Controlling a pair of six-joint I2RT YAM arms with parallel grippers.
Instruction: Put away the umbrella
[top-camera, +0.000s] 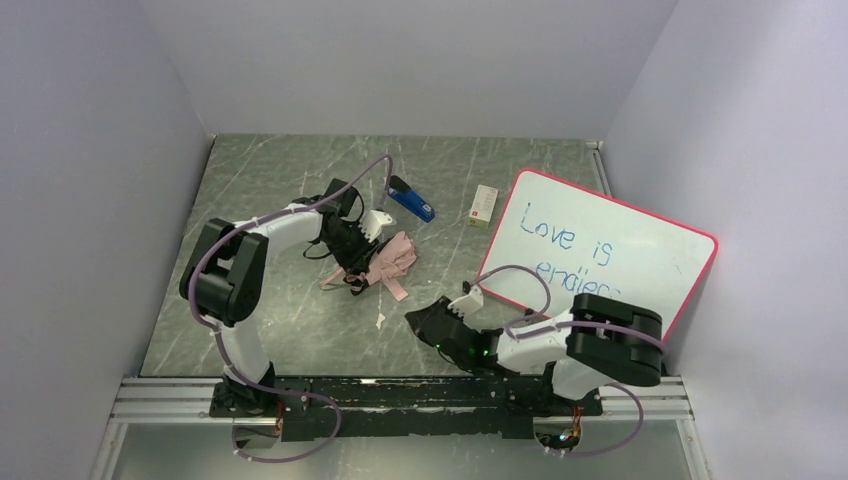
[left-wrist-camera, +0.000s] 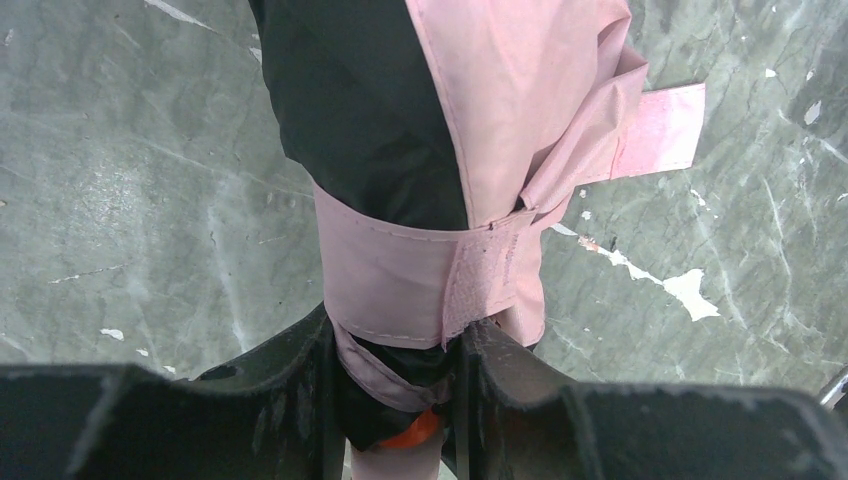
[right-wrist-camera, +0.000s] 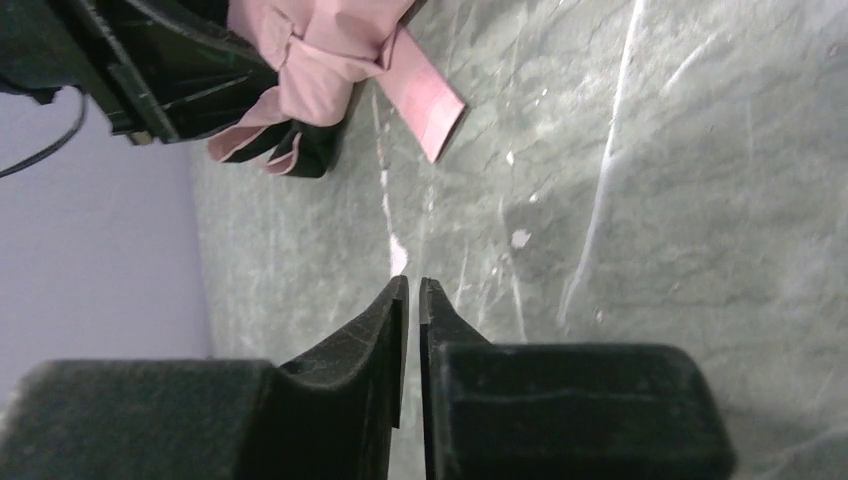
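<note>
The table (top-camera: 260, 190) is a grey-green slab veined with white, scuffed and dotted with pale flecks; plain pale lavender walls (top-camera: 100, 120) close it in at the left, the back and the right; a metal rail (top-camera: 160, 400) runs along the bottom edge of the top view, where both arms are bolted. At the right a whiteboard (top-camera: 600, 250) with a pink frame leans tilted, with "Love is" in blue marker on it; near the upper centre lie a blue-and-black stapler (top-camera: 411, 200) and, to its right, a small white box (top-camera: 484, 205); a white chipped mark in the table top shows below the middle.

The umbrella (top-camera: 390, 262) sits left of centre in the top view, just below the stapler; it is folded into a rumpled bundle, pale pink outside with a black panel showing; its pink strap (left-wrist-camera: 400, 270) is wrapped around the bundle, and the strap's loose end juts toward the upper right of the left wrist view. The left gripper (left-wrist-camera: 395, 390) is clamped on the lower end of the bundle, one finger on each side; whether the umbrella rests on the table cannot be told. The right gripper (right-wrist-camera: 413, 290) hangs over bare table at lower centre, close to the umbrella, its fingers almost touching and holding nothing.
</note>
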